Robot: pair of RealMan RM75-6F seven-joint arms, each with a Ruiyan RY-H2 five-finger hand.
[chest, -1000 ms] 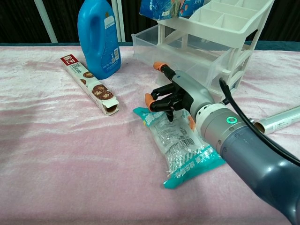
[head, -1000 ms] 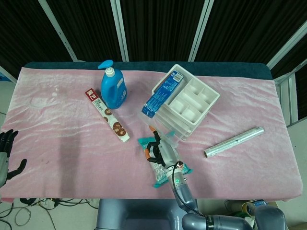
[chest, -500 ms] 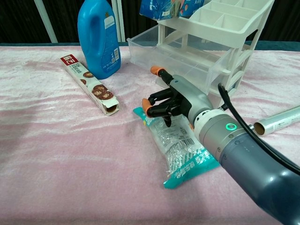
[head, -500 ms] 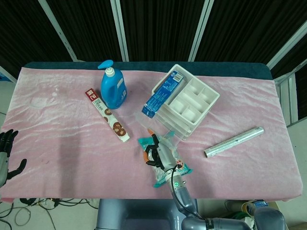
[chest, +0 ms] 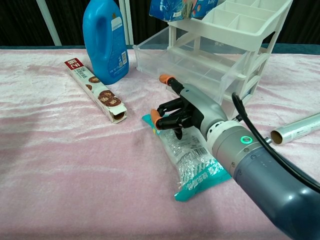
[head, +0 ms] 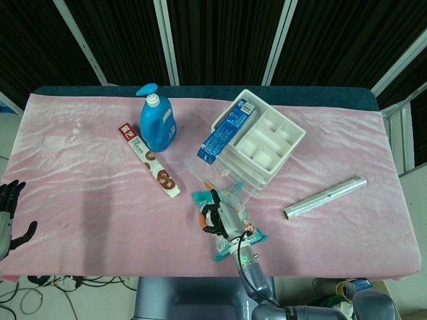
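Note:
My right hand [chest: 187, 110] hovers low over the top end of a teal and clear snack bag [chest: 197, 165] lying on the pink cloth. Its fingers are half curled downward and apart, with nothing between them. One orange-tipped finger reaches up to the front wall of the clear drawer [chest: 165, 55], which stands pulled out of the white organizer [chest: 240, 30]. In the head view the right hand [head: 217, 215] sits just in front of that drawer [head: 212, 175], over the bag [head: 233, 230]. My left hand [head: 8, 213] hangs off the table's left edge, fingers spread and empty.
A blue pump bottle [head: 157, 120] and a long cookie box [head: 149, 160] lie to the left of the organizer [head: 263, 143]. A blue packet [head: 223, 130] leans on the organizer's top. A foil roll [head: 325, 198] lies at the right.
My right hand has drawn back toward the front-left, and the clear drawer has slid further out of the organizer with it. The left hand has not moved.

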